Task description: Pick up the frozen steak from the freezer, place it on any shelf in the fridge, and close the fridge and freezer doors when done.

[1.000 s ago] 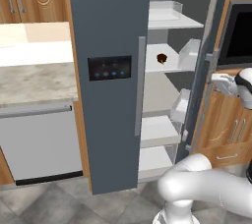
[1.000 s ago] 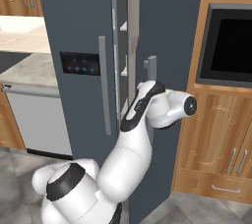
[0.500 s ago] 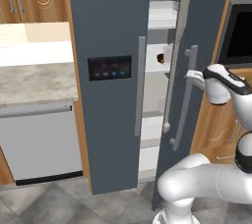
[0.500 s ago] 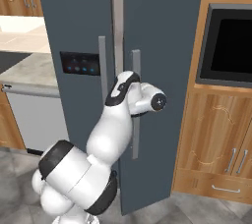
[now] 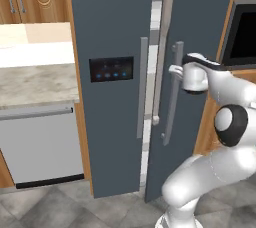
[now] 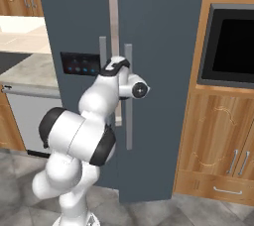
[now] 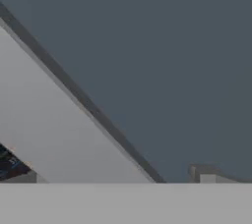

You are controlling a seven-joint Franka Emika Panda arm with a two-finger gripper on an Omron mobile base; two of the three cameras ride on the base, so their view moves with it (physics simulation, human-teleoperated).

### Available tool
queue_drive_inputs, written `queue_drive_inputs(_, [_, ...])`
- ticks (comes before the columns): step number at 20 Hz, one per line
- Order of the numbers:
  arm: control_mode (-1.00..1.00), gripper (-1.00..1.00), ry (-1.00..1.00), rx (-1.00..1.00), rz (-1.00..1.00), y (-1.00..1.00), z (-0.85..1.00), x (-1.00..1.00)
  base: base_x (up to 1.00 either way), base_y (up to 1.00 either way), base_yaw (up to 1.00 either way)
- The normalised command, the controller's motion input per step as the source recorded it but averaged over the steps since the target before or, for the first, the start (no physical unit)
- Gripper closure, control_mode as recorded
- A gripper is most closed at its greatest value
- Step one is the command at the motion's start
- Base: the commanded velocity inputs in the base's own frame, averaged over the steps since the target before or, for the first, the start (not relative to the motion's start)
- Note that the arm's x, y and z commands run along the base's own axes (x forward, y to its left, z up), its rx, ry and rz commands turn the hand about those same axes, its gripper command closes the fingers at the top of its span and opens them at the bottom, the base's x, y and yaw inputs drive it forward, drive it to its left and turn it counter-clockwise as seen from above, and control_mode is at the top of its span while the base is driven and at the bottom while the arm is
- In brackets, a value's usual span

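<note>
The freezer door point(image 5: 110, 27), with its black panel of blue lights point(image 5: 111, 69), stands shut. The fridge door point(image 5: 200, 17) is almost shut, leaving a thin pale gap point(image 5: 157, 22) between the two. My gripper point(image 5: 175, 70) presses against the fridge door by its vertical grey handle point(image 5: 171, 102), open with nothing in it. From the right base view the hand point(image 6: 117, 64) sits at the seam between the freezer door point(image 6: 74, 12) and the fridge door point(image 6: 163, 46). The hand view faces the slate-blue door point(image 7: 147, 46) and a grey bar point(image 7: 49, 120) up close. The frozen steak and the shelf are hidden behind the doors.
A grey dishwasher point(image 5: 40, 144) under a stone counter point(image 5: 35, 77) stands to the left. A black wall oven point(image 6: 228, 46) over wooden cabinets point(image 6: 218, 141) is on the right. Grey tiled floor point(image 5: 60, 207) lies in front.
The fridge door has swung from wide open to almost shut, my hand moving left with it. The steak and shelves seen inside earlier are now covered.
</note>
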Motion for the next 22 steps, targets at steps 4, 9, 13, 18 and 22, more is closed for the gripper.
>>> queue_drive_inputs(4, [-1.00,-1.00,0.00,0.00,0.00,0.21,0.00,0.75,0.00,0.00,0.00])
queue_drive_inputs(9, [-1.00,-1.00,0.00,0.00,0.00,0.27,0.00,0.85,0.00,0.00,0.00])
queue_drive_inputs(13, [-1.00,-1.00,-0.01,-0.02,-0.05,0.45,-0.05,0.80,0.00,0.00,0.00])
queue_drive_inputs(18, [-1.00,-1.00,0.00,-0.03,-0.10,0.50,-0.10,0.62,0.00,0.00,0.00])
queue_drive_inputs(22, [-1.00,-1.00,0.00,0.00,0.00,0.00,0.00,0.00,0.00,0.00,0.00])
